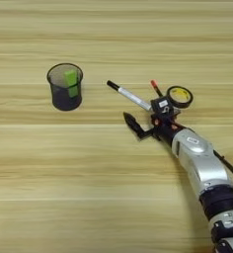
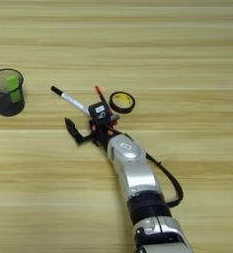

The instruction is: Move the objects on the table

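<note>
On the broad light wood-grain table (image 1: 113,188), take the small black tape ring with its yellow inner label (image 1: 179,96) as the landmark: it lies flat. Just left of it lies the thin red-tipped pen (image 1: 155,87), and further left the slim white marker with a black cap (image 1: 128,95) lies slanted, its near end running under the gripper body. Well to the left of the ring stands a dark mesh cup (image 1: 65,87) holding a green block (image 1: 71,82). The black two-fingered gripper (image 1: 138,124) sits below and left of the ring; one finger juts left over bare wood, and whether the claw is spread or pinching I cannot tell. All three things look light and rigid; the marker and pen would likely roll, so pinching mid-shaft seems best, the ring across its wall.
</note>
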